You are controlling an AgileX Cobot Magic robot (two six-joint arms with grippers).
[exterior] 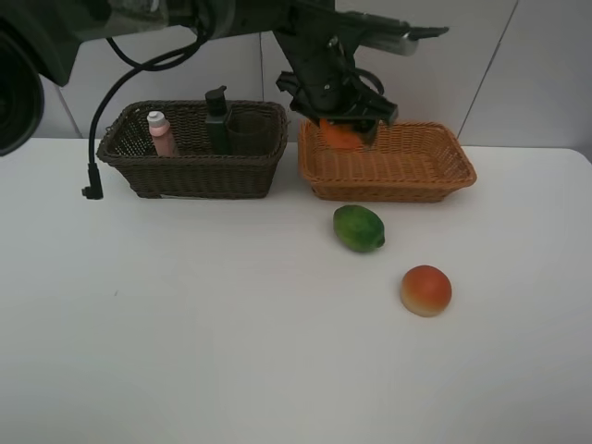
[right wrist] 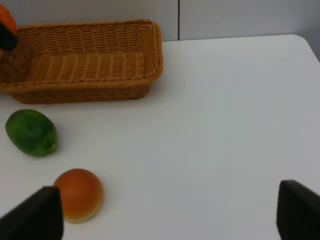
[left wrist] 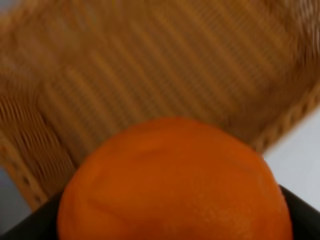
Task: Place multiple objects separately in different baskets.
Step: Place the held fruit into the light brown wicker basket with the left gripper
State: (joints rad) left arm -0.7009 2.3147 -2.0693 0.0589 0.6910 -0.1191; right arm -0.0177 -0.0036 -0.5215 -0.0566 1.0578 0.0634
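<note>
tan wicker basket [right wrist: 75, 92] on white table [right wrist: 225, 100]. green fruit [right wrist: 31, 132] just beside its long wall, peach-like fruit [right wrist: 79, 194] near that - apart, not touching. right gripper [right wrist: 170, 212] spread wide, nothing between. orange [right wrist: 4, 18] at basket's end - mostly cut off.

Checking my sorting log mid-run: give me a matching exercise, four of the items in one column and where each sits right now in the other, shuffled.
Items
1. pink bottle
2. orange
3. green fruit
4. peach-like fruit

Places
A. on the table, toward its front edge
B. held in the left gripper's fingers, over the tan basket
C. inside the dark brown basket
D. on the table, just in front of the tan basket

Pairs: 1-C, 2-B, 3-D, 4-A
</note>
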